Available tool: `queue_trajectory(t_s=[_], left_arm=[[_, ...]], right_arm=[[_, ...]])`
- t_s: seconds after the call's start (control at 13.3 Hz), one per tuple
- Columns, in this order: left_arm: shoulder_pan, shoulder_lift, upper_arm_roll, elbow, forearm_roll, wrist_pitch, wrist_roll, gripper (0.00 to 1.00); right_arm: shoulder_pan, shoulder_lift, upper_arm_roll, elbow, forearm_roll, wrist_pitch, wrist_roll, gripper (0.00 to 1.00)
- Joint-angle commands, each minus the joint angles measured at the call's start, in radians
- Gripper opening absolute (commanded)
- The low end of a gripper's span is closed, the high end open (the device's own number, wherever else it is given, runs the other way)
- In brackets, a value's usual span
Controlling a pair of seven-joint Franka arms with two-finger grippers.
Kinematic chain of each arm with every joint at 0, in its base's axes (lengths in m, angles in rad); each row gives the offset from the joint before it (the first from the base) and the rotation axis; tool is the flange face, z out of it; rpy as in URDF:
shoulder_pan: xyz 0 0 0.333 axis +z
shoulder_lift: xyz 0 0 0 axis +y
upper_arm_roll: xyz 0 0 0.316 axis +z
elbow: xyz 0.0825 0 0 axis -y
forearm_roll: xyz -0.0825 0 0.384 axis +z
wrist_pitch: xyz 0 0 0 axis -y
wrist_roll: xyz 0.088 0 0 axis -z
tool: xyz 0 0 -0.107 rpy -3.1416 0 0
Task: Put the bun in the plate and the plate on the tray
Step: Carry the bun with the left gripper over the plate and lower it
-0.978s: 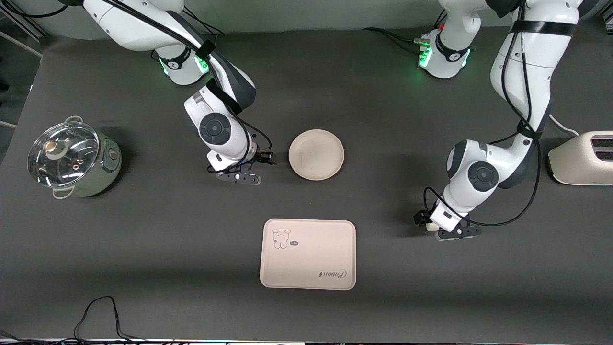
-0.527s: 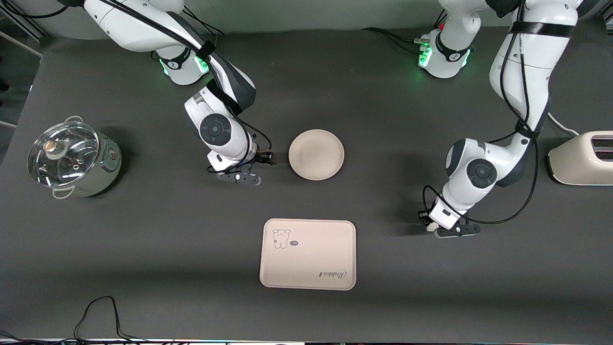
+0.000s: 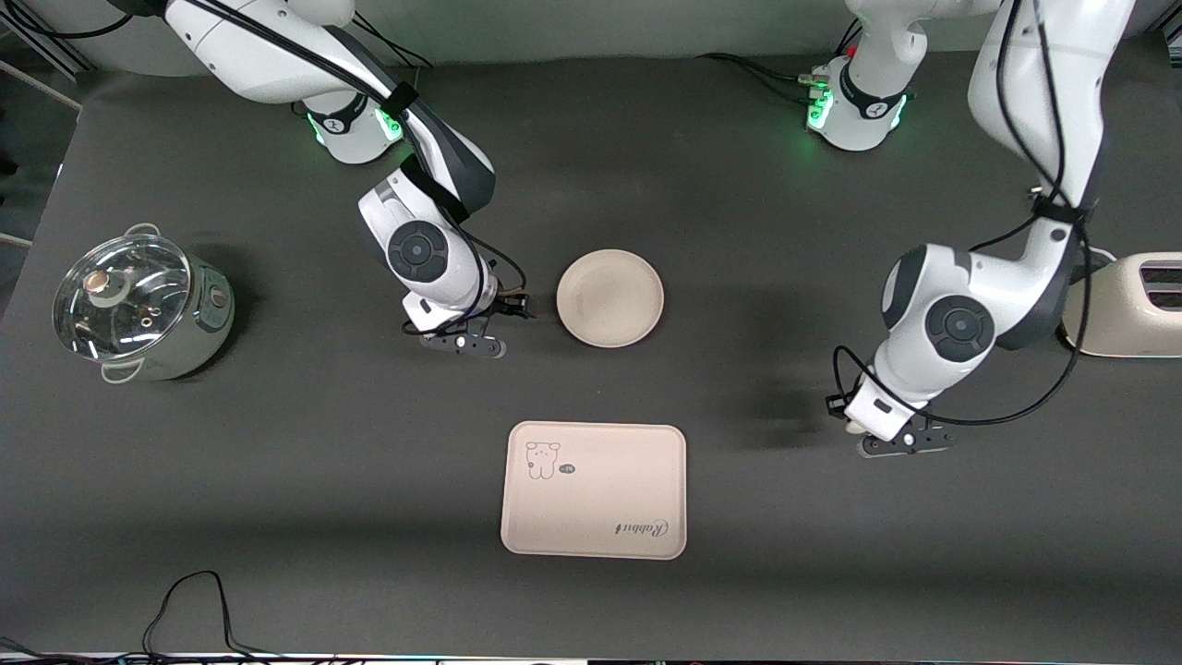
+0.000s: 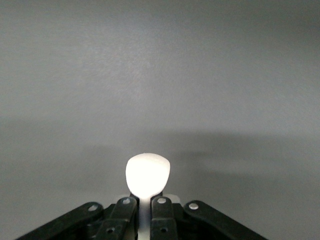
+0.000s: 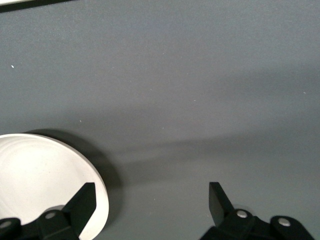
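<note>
Since a second ago, the left gripper [image 3: 854, 427] has risen, lifting the bun [image 3: 855, 428] for carrying to the plate [image 3: 609, 298]; the tray [image 3: 594, 489] lies nearer the camera.

From the left wrist, its fingers pinch the bun [image 4: 147, 173].

From the right wrist, the right gripper [image 5: 150, 200] waits open beside the plate [image 5: 35, 180].

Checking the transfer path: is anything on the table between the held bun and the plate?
Nothing visible. The left end effector is shut on the bun above bare table toward the left arm's end; only dark tabletop lies between there and the plate. The right end effector waits open beside the plate.
</note>
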Motion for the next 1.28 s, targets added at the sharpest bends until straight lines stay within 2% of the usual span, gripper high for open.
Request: queue_trajectory(t_s=[0.0,0.15,0.38,0.53,0.68,0.83,1.05,1.13,1.2], left_arm=[[-0.038,-0.07,-0.047,0.075,0.001,-0.239,-0.101,0.1],[-0.038,-0.082,-0.155,0.13,-0.024,-0.341,-0.254,0.1],[-0.07,-0.061,-0.281,0.132,-0.039,-0.308,-0.53,0.11],[-0.151,-0.027,-0.285,0.129,-0.03,-0.257,-0.659,0.12],[-0.217,0.017,-0.283,0.093,-0.022,-0.144,-0.79,0.13],[-0.265,0.066,-0.283,0.061,0.033,-0.046,-0.882,0.13],[-0.32,0.161,-0.282,0.063,0.129,0.042,-0.997,0.15],[-0.332,0.187,-0.282,0.061,0.18,0.056,-1.034,0.17],[-0.344,0.206,-0.283,0.061,0.209,0.056,-1.051,0.3]], right_arm=[[0.01,0.008,-0.004,0.007,-0.02,0.008,0.02,1.0],[0.01,0.008,-0.004,0.007,-0.02,0.008,0.02,1.0],[0.01,0.008,-0.004,0.006,-0.02,0.008,0.014,1.0],[0.008,0.008,-0.004,0.006,-0.02,0.006,0.013,1.0],[0.008,0.008,-0.004,0.006,-0.02,0.008,0.008,1.0],[0.008,0.008,-0.004,0.006,-0.02,0.008,0.007,1.0],[0.008,0.008,-0.004,0.004,-0.02,0.006,0.007,1.0],[0.008,0.008,-0.004,0.004,-0.02,0.006,0.007,1.0],[0.01,0.008,-0.004,0.004,-0.02,0.008,0.007,1.0]])
